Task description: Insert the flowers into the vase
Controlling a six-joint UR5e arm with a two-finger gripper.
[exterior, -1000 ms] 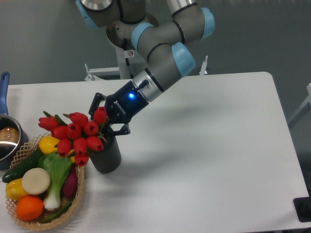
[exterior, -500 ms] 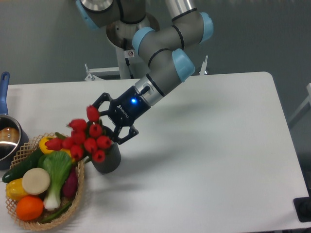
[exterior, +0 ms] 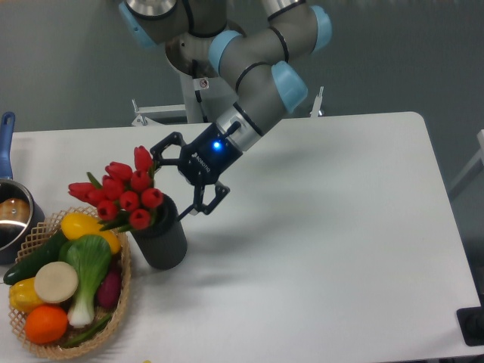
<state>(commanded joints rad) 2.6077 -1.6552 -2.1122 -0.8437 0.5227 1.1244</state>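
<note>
The bunch of red tulips (exterior: 121, 193) stands in the dark grey ribbed vase (exterior: 162, 240) at the left of the table, leaning left over the vase's mouth toward the basket. Their stems go into the vase and are mostly hidden. My gripper (exterior: 184, 176) is open, its black fingers spread wide, just up and right of the vase's mouth and beside the blooms. It holds nothing and is apart from the flowers.
A woven wicker basket (exterior: 113, 318) with vegetables and fruit, among them a green-and-white leek-like vegetable (exterior: 85, 274), sits touching the vase's left side. A steel pot with a blue handle (exterior: 9, 215) is at the far left edge. The white table (exterior: 340, 249) stretches right.
The gripper has opened and drawn back up and to the right, away from the tulips. The tulips have shifted and now sit in the vase, leaning left.
</note>
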